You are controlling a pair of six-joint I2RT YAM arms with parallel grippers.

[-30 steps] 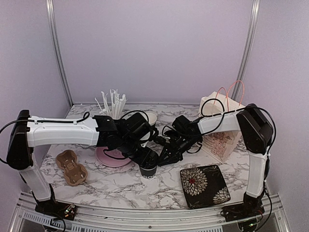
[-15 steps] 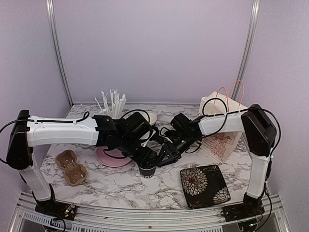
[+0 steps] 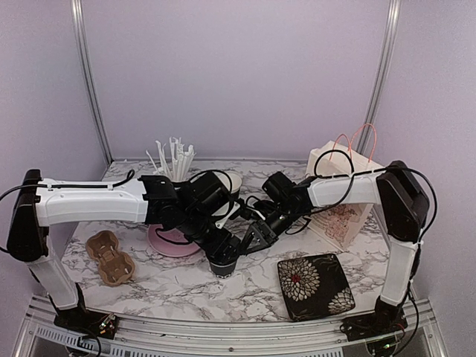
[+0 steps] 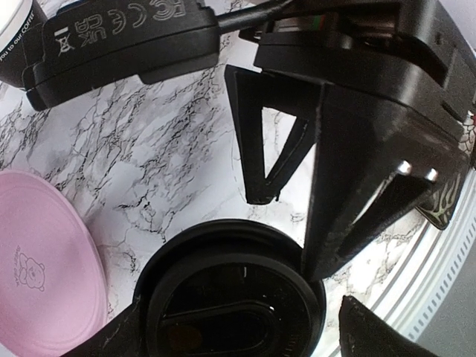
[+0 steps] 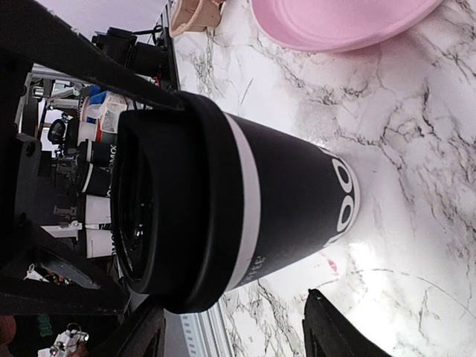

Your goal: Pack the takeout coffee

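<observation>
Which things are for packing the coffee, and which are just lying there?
For the job: lidded coffee cup, open coffee cup, probably pulp cup carrier and paper bag.
Just lying about: pink plate, flowered tray, cup of white sticks.

The surface (image 3: 171,286) is white stone with dark wiggly lines. Near the middle of the frame a black cup (image 3: 223,266) with a black lid stands upright on it. A flat pink plate (image 3: 167,242) lies just left of that cup. A brown cup holder (image 3: 109,258) lies at the lower left. An open cup (image 3: 233,181) stands further back, partly hidden. A cup of white sticks (image 3: 172,160) stands at the back left. A paper bag (image 3: 343,219) stands on the right. A square black tray (image 3: 314,285) with flowers lies at the lower right.
</observation>
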